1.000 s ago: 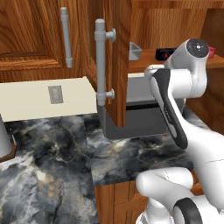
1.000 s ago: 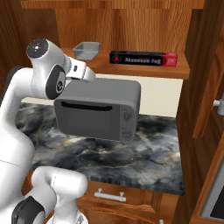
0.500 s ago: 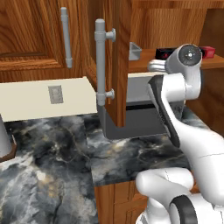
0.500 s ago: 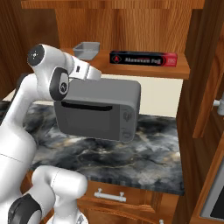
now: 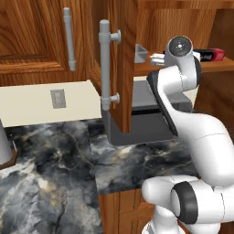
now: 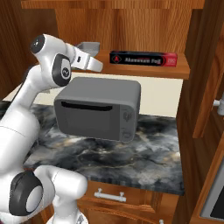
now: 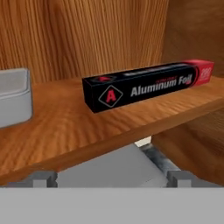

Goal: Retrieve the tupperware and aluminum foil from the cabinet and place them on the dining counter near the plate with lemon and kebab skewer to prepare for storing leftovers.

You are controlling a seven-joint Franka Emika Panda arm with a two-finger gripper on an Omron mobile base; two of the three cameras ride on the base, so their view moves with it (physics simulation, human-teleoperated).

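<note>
Fingertips (image 7: 43, 177) of the gripper (image 7: 109, 178) stand wide apart, holding nothing, level with the shelf edge of the open cabinet (image 6: 144, 26). Beyond them lies the aluminum foil (image 7: 146, 85) along the shelf, red end farthest. The tupperware (image 7: 14, 97) sits beside it, cut off at the frame edge. Below, the microwave (image 6: 98, 107) hides the counter behind it.

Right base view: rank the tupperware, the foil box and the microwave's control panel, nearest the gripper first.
From the gripper:
1. tupperware, on the shelf just behind it.
2. aluminum foil, along the shelf to the right.
3. microwave's control panel, lower, at the right of the front face.
</note>
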